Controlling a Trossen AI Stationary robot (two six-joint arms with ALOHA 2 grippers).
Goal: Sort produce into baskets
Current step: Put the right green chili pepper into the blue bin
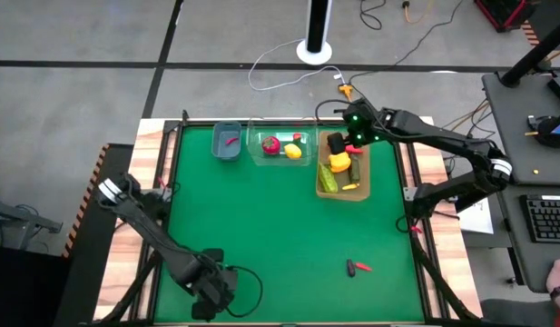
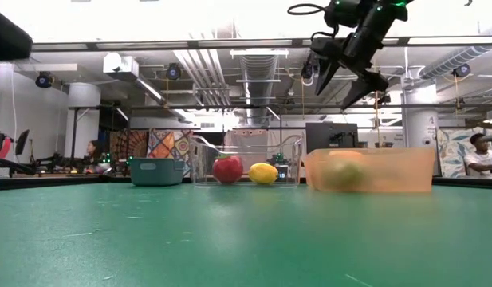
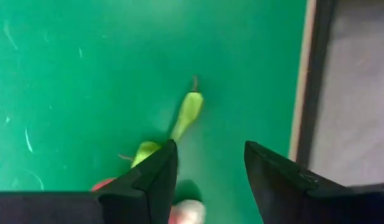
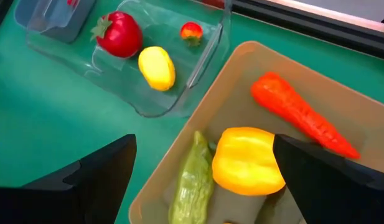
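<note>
My left gripper (image 3: 210,149) stands open near the table's near left corner (image 1: 211,292), pointing down. Beneath it on the mat lie a pale green chilli (image 3: 187,113), a second green piece (image 3: 145,151) and red bits (image 3: 103,184), none between its fingers. My right gripper (image 4: 204,146) hangs open above the tan tray (image 1: 363,191), empty. The tray holds a carrot (image 4: 297,112), a yellow pepper (image 4: 244,158) and a green cucumber (image 4: 192,180). The clear tub (image 1: 261,156) holds a red fruit (image 4: 119,34), a lemon (image 4: 157,67) and a small red piece (image 4: 190,31). The blue-grey bin (image 1: 218,145) holds a red chilli (image 1: 230,141).
A red chilli (image 1: 359,267) lies beside a small dark piece on the green mat toward the near right. The three containers stand in a row along the far edge. The table's dark rim (image 3: 310,93) runs close beside my left gripper. The middle of the mat (image 1: 280,227) is open.
</note>
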